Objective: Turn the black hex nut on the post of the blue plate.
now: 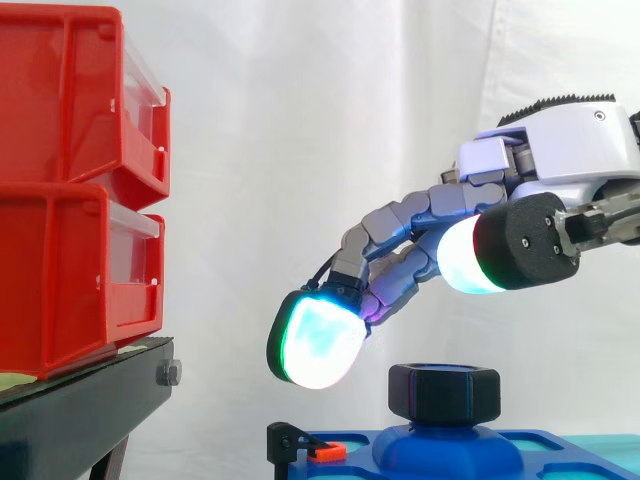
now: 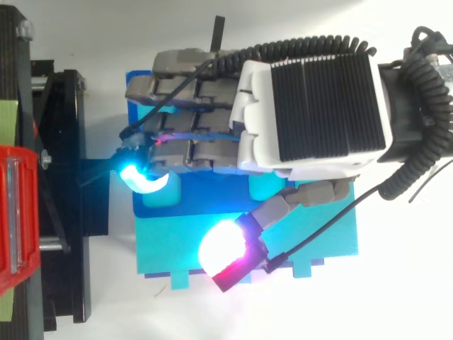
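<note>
Side view: black hex nut (image 1: 444,392) seated on the post of the blue plate (image 1: 540,462), at 6 o'clock. Above, from 10 to 2 o'clock, hand (image 1: 570,150) clear of it, fingers (image 1: 320,340) loosely bent, side by side, thumb apart, gripping nothing. Red bins (image 1: 70,180) on black stand (image 1: 80,405) at 9 o'clock.

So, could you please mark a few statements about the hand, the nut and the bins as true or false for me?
1. The hand grips the black hex nut. False: it hovers above the nut, and a gap shows between its fingertips and the nut.
2. The nut sits on the post of the blue plate. True.
3. Two red bins stand stacked on the black stand. True.
4. The hand is curled into a fist. False: its fingers reach out relaxed and hold nothing.
</note>
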